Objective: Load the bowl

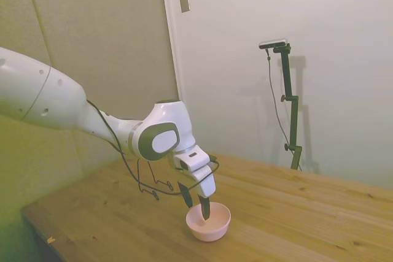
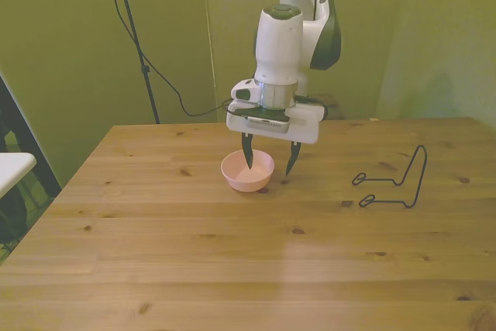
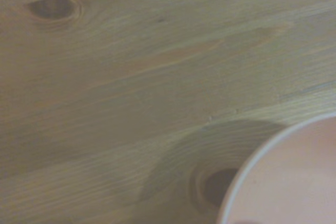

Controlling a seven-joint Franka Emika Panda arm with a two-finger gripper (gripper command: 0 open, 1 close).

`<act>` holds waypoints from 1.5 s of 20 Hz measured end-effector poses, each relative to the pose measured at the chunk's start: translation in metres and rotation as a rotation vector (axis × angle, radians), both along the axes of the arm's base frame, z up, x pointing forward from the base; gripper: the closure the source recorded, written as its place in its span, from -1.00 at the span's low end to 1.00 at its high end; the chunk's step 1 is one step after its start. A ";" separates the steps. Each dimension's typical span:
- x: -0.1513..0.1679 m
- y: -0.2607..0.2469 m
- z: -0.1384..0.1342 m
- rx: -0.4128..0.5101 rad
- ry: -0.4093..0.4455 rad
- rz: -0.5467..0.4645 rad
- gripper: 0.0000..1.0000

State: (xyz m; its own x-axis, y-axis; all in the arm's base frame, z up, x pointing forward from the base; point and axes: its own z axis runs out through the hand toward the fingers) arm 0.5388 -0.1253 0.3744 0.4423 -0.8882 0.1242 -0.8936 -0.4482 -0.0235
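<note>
Front view shows the bowl [image 2: 247, 172] sitting upright on the table [image 2: 194, 253], with my gripper [image 2: 270, 162] lowered over it. My fingers are spread: one finger [image 2: 249, 151] dips inside the bowl, the other hangs just outside its rim on the front view's right, so the rim sits between them. Well apart from the bowl, further to the front view's right, stands a rack [image 2: 395, 181] of thin black wire.

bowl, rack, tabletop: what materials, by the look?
Bowl: likely plastic; smooth, plain pale pink, soft sheen. Rack: thin black wire, probably coated metal. Table: wood planks, visible grain and knots, matte finish.
</note>
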 end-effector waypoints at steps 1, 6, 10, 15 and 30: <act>0.002 0.000 -0.003 0.000 0.005 0.001 1.00; 0.006 0.002 -0.012 0.000 0.017 0.006 1.00; 0.006 0.000 -0.014 -0.001 0.020 0.003 1.00; 0.004 -0.005 -0.017 -0.002 0.019 -0.001 1.00; 0.003 -0.016 -0.015 0.002 0.007 0.004 1.00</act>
State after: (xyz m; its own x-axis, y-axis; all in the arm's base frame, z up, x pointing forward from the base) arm 0.5423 -0.1410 0.3595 0.4468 -0.8867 0.1192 -0.8919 -0.4519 -0.0183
